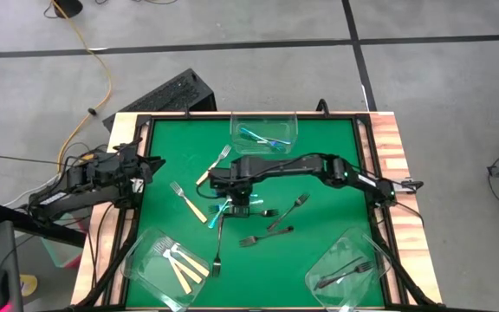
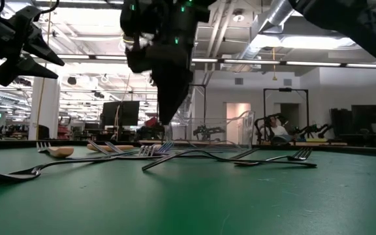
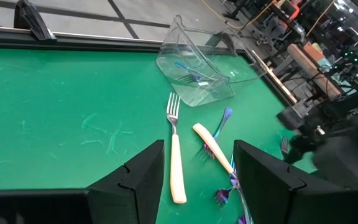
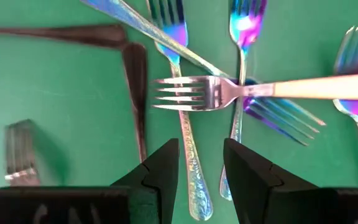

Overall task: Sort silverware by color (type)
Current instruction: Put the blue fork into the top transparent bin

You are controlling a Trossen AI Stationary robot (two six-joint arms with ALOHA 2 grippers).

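Several forks lie crossed in a heap at the middle of the green table (image 1: 319, 156). A cream-handled fork (image 4: 241, 91) lies across iridescent blue forks (image 4: 180, 43), with dark grey forks (image 4: 132, 74) beside them. My right gripper (image 4: 201, 163) hangs open just above the heap, pointing down, its fingers on either side of a blue fork's handle (image 4: 193, 186) without touching it; the low view shows the fingertips (image 2: 165, 119) above the forks. Two more cream-handled forks (image 1: 213, 165) (image 1: 187, 201) lie toward the left. My left gripper (image 1: 150, 167) waits open at the table's left edge.
Three clear tubs stand on the table: one at the far edge (image 1: 288, 126) holding blue forks, one at the near left (image 1: 141, 260) holding cream-handled forks, and one at the near right (image 1: 375, 260) holding dark forks. More dark forks (image 1: 271, 234) lie right of the heap.
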